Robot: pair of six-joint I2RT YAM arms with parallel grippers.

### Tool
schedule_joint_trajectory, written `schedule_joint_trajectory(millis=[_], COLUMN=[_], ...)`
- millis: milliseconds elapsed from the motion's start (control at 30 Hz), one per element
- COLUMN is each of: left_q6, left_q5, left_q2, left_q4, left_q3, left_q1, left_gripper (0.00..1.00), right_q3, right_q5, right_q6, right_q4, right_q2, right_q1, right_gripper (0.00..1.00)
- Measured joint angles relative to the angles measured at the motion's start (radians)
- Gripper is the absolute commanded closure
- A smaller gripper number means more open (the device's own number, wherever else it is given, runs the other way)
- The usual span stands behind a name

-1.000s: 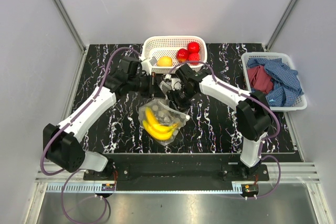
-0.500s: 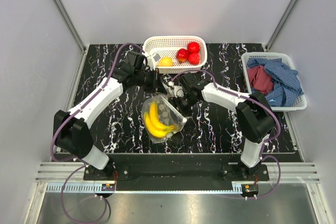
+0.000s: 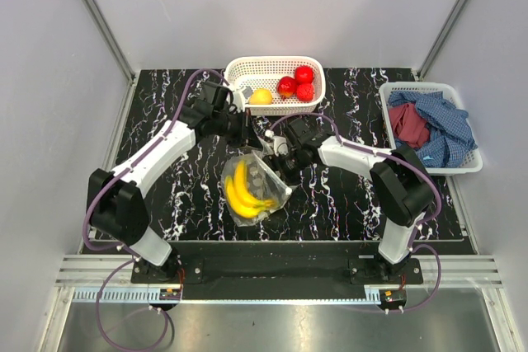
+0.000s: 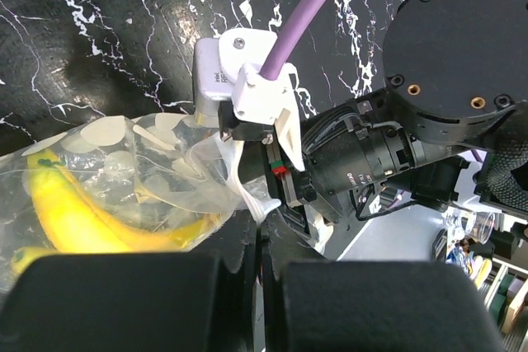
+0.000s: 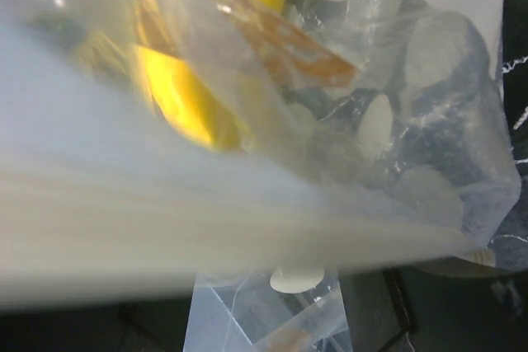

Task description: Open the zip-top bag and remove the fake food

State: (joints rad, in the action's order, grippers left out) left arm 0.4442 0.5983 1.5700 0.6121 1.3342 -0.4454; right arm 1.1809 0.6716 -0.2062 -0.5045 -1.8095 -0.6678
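Left claw (image 4: pixel 262 263) tight (arm (image 3: pixel 157 158) outstretched)

Top camera: fixed high, above and behind the arm bases, facing down and forward. Long range; it takes in the whole table (image 3: pixel 346 195), near edge at the bottom of the frame.

Left wrist camera: looks out along the left gripper (image 4: pixel 262 245), whose fingers blur across the bottom of the frame. Close range, aimed down at the bag (image 4: pixel 140 171), with the right wrist (image 4: pixel 445 80) opposite.

Right wrist camera: almost against the bag (image 5: pixel 396 121); plastic fills the frame, mostly out of focus.

Shared ground: all three views show the bag and banana (image 3: pixel 239 191), which the top view places at the table's middle.
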Motion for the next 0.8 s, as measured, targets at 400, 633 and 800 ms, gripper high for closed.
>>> schedule_joint_trajectory(millis=[400,633,800], left_q6=[-0.036,-0.061,-0.079], left_q5=[-0.004,-0.028,-0.034], left_q2=[-0.145,-0.176,-0.174], left_q4=[-0.030,-0.024,-0.023], left_q3=[-0.224,-0.279,-0.280], left_q1=[0.014,0.014,0.013], left_gripper=[1.00,1.00,1.00], right_q3=[-0.043,-0.093,-0.113], right_q5=[0.031,0.055,0.052], right_q6=[-0.066,-0.046,-0.027], right_q4=[0.066,0.076,0.089], right_q2=[0.000,0.001,0.002], right_q1=[-0.004,-0.005,-0.008], right_gripper=[0.25,0.35,0.36])
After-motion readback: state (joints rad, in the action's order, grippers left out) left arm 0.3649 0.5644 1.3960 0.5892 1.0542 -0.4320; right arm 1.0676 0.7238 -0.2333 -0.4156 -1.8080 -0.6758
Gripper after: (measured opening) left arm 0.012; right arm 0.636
